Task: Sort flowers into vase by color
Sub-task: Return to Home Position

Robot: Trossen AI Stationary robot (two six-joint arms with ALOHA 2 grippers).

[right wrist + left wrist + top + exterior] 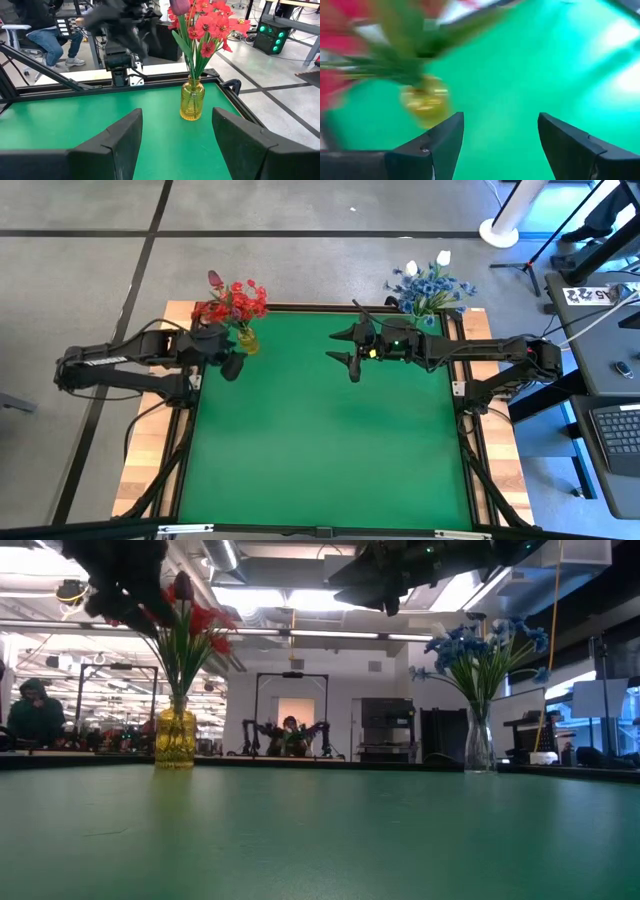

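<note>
Your left end effector (230, 364), spread and empty, hangs just beside the red flowers (236, 302) in the yellow vase (247, 341); your right end effector (343, 347), also spread, is well clear.

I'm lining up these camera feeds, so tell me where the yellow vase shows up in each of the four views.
High view: the yellow vase stands at the green mat's upper-left corner.
Low view: the vase stands at left, near the table's far edge.
Left wrist view: the vase, blurred, just beyond the open left gripper.
Right wrist view: the vase, across the mat beyond the open right gripper.
Shared landmark: the red flowers standing in it.
</note>
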